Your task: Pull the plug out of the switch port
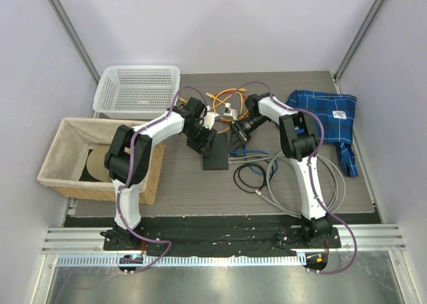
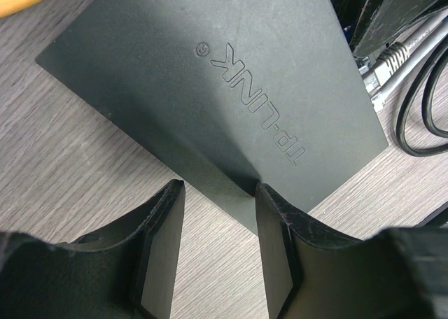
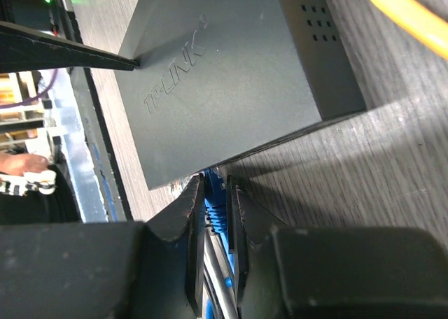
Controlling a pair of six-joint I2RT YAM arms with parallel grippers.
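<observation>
The switch [image 1: 217,152] is a flat matte-black box lying mid-table; its lettered top fills the left wrist view [image 2: 231,74] and the right wrist view [image 3: 217,74]. My right gripper [image 3: 213,193] is shut on the blue plug [image 3: 216,208], which sits at the switch's socket edge; in the top view this gripper [image 1: 238,133] is at the switch's right side. My left gripper [image 2: 217,228] is open at the opposite edge of the switch. One of its fingertips [image 2: 269,200] rests on the switch's top and the other is over the table. In the top view the left gripper [image 1: 200,136] is at the switch's left.
A white plastic basket [image 1: 137,89] stands at the back left and a lined wicker basket [image 1: 67,174] at the left. A blue plaid cloth [image 1: 327,117] lies at the right. Orange cable [image 1: 223,99], grey cable loops [image 1: 277,181] and black cable [image 1: 243,179] lie around the switch.
</observation>
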